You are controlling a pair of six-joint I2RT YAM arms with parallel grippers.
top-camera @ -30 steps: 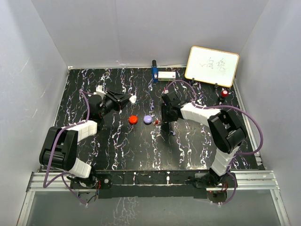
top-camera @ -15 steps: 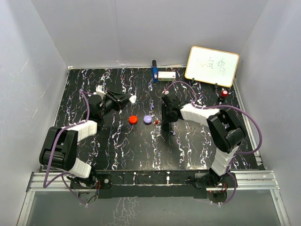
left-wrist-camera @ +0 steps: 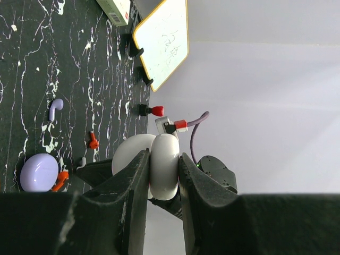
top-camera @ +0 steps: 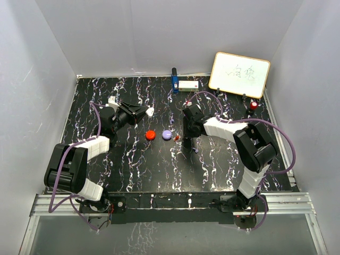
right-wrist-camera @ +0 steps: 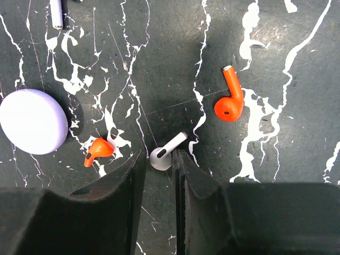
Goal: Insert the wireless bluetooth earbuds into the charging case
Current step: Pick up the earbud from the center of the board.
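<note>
Right gripper (right-wrist-camera: 158,156) straddles white earbud (right-wrist-camera: 171,144), gap narrow — contact unclear; pinch head, stem at 1 o'clock. Left gripper (left-wrist-camera: 163,156) clamps charging case (left-wrist-camera: 163,178).

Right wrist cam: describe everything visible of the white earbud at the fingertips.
The white earbud looks like glossy plastic: a rounded bulb with a dark oval opening, and a short stem pointing up-right. It lies on its side on the black marbled table, between the fingertips of the right gripper; contact unclear. Nothing else touches it.

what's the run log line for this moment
left gripper: shut on white case | right gripper: open, straddling white earbud on table | orange earbuds: two loose
</note>
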